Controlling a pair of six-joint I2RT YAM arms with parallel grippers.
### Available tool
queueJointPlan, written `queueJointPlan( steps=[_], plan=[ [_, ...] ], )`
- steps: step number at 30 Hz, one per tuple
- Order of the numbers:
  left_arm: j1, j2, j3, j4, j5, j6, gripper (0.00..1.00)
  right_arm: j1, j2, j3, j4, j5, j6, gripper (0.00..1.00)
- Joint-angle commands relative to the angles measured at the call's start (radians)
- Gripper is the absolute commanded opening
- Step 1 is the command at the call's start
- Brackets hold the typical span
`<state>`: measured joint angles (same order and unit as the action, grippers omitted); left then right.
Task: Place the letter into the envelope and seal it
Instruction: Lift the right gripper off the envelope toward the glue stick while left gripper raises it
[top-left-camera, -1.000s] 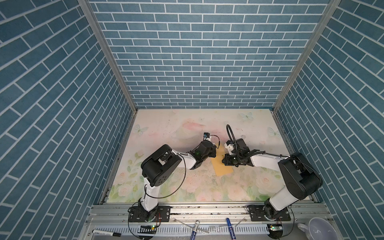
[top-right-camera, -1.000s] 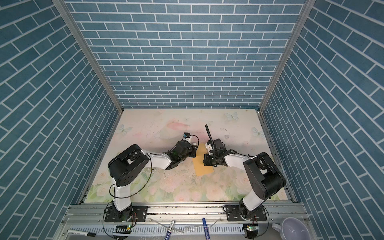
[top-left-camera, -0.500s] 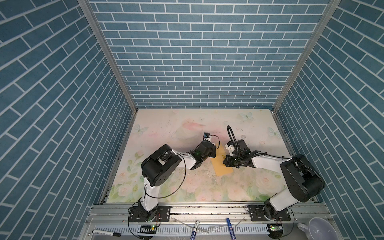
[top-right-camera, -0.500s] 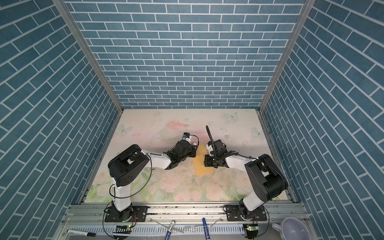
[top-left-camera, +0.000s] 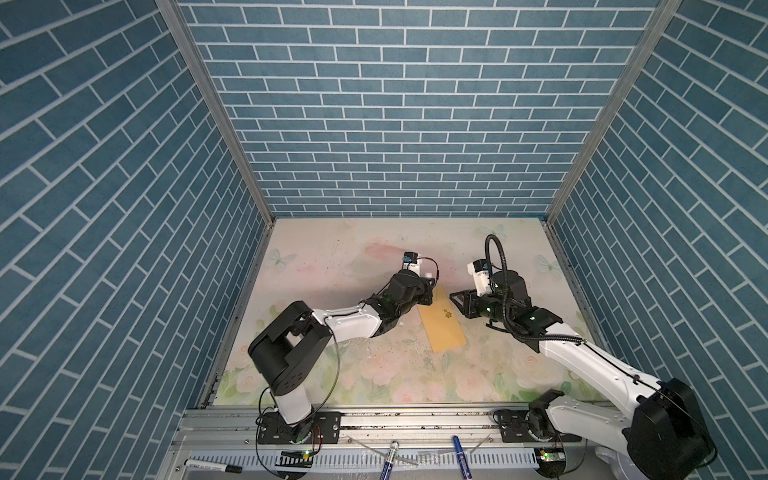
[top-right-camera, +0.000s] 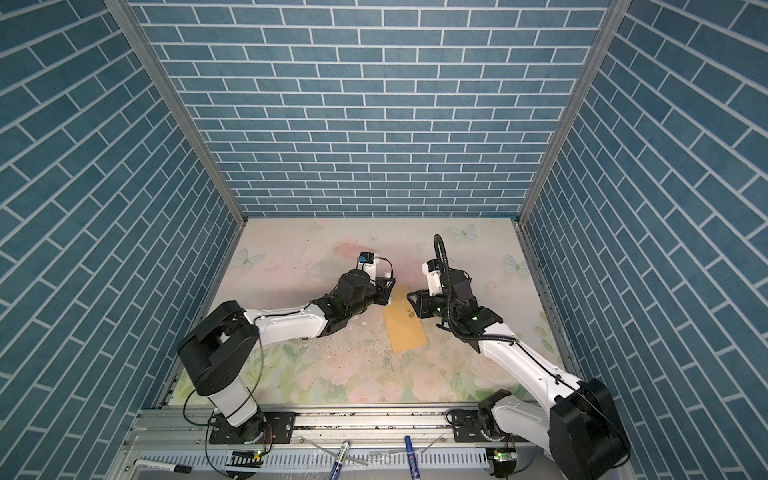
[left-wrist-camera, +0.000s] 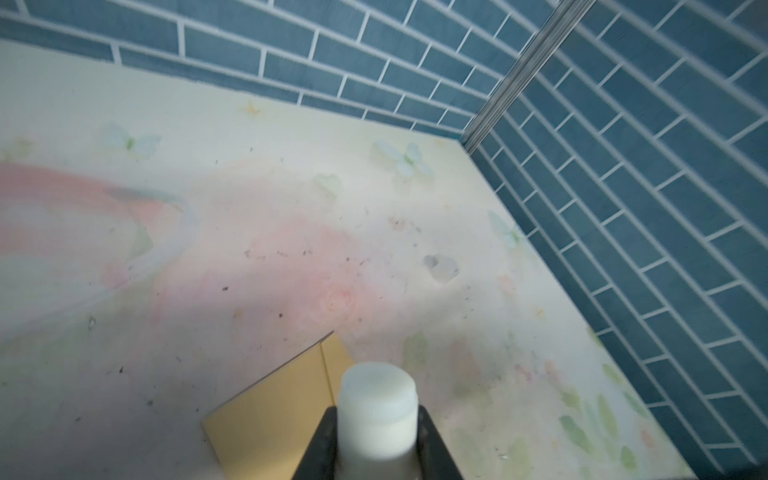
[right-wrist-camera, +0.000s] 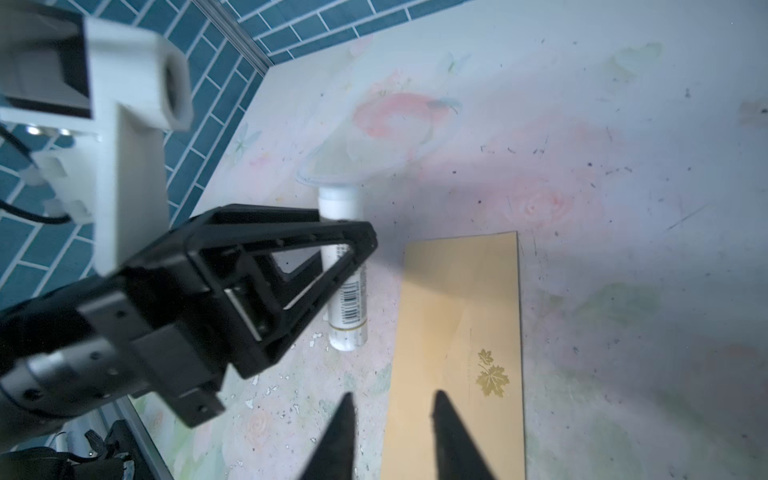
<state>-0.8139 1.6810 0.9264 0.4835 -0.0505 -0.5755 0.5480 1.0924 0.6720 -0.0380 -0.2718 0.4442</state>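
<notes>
Sealing was judged the step in hand: the envelope (top-left-camera: 442, 322) should be pressed flat across its whole mouth. It was laid flat on the surface (top-left-camera: 332, 266) between both tools. No letter was seen; it was presumably inside. The left tool (right-wrist-camera: 353, 249) was clamped on a glue stick (right-wrist-camera: 348, 299). The right tool (right-wrist-camera: 392, 401) was held partly open and empty over the envelope's edge.

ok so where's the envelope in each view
top view: envelope in the lower middle
top view: same spot
left wrist: one end, partly behind the white tube
right wrist: flat ahead of the right gripper
shared landmark: left gripper holding that tube, beside the envelope
</notes>
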Motion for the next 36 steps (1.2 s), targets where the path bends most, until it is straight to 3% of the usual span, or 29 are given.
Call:
queueJointPlan(
  steps=[1, 8, 12, 20, 28, 36],
  plan=[
    [0.004, -0.076, -0.014, -0.013, 0.034, 0.014, 0.0, 0.001, -0.058, -0.025, -0.013, 0.005, -0.021, 0.47],
    [0.004, -0.216, -0.07, 0.049, 0.085, -0.019, 0.0, -0.001, -0.113, -0.017, 0.007, -0.105, -0.003, 0.68],
    [0.004, -0.271, -0.104, 0.117, 0.123, -0.055, 0.0, -0.001, -0.127, -0.03, 0.077, -0.207, 0.019, 0.71],
    [0.004, -0.314, -0.147, 0.246, 0.159, -0.123, 0.0, 0.0, -0.101, -0.061, 0.346, -0.441, 0.13, 0.71],
    [0.004, -0.295, -0.163, 0.36, 0.196, -0.189, 0.0, 0.003, -0.01, -0.032, 0.475, -0.497, 0.201, 0.66],
    [0.003, -0.281, -0.165, 0.401, 0.207, -0.209, 0.0, 0.004, 0.046, -0.017, 0.593, -0.509, 0.261, 0.53]
  ],
)
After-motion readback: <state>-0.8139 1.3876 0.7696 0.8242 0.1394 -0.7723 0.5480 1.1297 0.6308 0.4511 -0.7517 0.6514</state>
